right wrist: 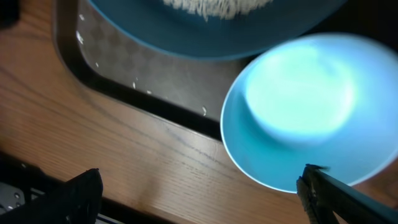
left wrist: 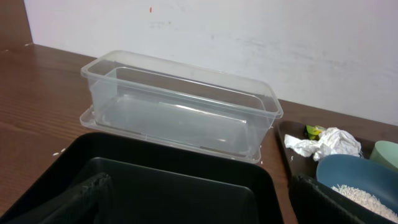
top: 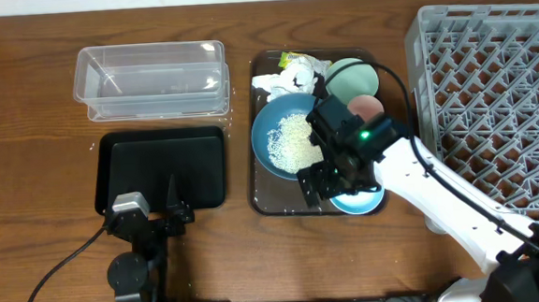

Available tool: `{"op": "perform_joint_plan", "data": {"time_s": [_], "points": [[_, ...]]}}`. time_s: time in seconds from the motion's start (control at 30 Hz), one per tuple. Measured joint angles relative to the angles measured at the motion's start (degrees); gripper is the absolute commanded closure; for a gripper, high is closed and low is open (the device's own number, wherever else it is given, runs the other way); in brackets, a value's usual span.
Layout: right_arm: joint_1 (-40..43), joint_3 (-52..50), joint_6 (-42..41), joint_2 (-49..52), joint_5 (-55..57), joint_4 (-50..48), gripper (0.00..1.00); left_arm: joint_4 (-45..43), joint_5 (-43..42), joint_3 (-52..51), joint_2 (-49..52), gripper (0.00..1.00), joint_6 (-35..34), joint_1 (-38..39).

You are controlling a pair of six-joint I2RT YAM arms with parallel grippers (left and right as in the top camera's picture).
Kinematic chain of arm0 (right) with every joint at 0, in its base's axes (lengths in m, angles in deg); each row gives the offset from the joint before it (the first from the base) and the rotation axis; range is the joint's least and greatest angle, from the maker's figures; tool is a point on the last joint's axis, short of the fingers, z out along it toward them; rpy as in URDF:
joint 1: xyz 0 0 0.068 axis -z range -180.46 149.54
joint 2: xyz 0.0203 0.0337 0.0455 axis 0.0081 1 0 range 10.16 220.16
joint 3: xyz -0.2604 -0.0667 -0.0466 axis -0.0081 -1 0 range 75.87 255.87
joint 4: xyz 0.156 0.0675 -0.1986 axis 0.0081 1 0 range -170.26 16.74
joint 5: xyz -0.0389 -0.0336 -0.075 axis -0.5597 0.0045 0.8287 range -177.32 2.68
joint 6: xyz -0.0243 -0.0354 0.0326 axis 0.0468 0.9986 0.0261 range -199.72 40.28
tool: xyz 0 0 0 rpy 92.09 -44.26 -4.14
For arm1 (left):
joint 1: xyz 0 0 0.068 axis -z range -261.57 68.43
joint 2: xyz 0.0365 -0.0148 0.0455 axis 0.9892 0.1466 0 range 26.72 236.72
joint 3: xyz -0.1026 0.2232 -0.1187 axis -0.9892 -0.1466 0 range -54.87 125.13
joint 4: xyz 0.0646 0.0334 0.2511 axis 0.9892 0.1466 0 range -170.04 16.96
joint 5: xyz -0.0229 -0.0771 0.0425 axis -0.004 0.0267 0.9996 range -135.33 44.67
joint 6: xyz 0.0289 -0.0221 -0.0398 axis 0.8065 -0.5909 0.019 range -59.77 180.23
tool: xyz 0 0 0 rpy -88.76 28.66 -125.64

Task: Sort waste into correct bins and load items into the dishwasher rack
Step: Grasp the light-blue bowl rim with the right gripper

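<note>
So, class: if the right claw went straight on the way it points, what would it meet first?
Probably the light-blue bowl: the open right claw points down with the bowl's rim near one finger. Its middle may meet the table instead.

The right arm point(top: 460, 205) is seen in the lower right of the overhead view as a long white tube. A thin black cable point(top: 408, 105) is hung by it. Its head is built from black blocks, and a small green light point(top: 366, 133) is lit there. The right pincer point(top: 339, 186) is black, and its fingers point(right wrist: 81, 196) are shown as dark, bumpy blocks in the bottom corners of the right wrist view. The left arm point(top: 131, 267), in the lower left, is made of black round parts. A grey box point(top: 128, 205) is fixed on top, and a black wire point(top: 65, 262) is joined to it. The left pincer point(top: 149, 210) is black too.
</note>
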State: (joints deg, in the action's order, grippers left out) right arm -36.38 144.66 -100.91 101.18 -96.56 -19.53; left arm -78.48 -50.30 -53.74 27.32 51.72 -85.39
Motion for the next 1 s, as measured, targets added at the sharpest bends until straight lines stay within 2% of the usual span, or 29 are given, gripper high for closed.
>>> {"op": "perform_joint_plan", "data": {"time_s": [0.07, 0.23, 0.53, 0.77, 1.0], "points": [[0.0, -1.8, -0.1, 0.0, -0.4, -2.2, 0.16, 0.0, 0.0, 0.0, 0.0, 0.08, 0.0, 0.0], [-0.3, -4.7, -0.2, 0.0, -0.7, -6.4, 0.23, 0.0, 0.0, 0.0, 0.0, 0.08, 0.0, 0.0], [-2.0, -11.4, -3.2, 0.0, 5.5, -10.5, 0.32, 0.0, 0.0, 0.0, 0.0, 0.08, 0.0, 0.0], [-2.9, -13.0, -4.1, 0.0, 7.8, -14.3, 0.32, 0.0, 0.0, 0.0, 0.0, 0.08, 0.0, 0.0], [-7.5, -13.2, -4.1, 0.1, 12.6, -16.7, 0.34, 0.0, 0.0, 0.0, 0.0, 0.08, 0.0, 0.0]]}}
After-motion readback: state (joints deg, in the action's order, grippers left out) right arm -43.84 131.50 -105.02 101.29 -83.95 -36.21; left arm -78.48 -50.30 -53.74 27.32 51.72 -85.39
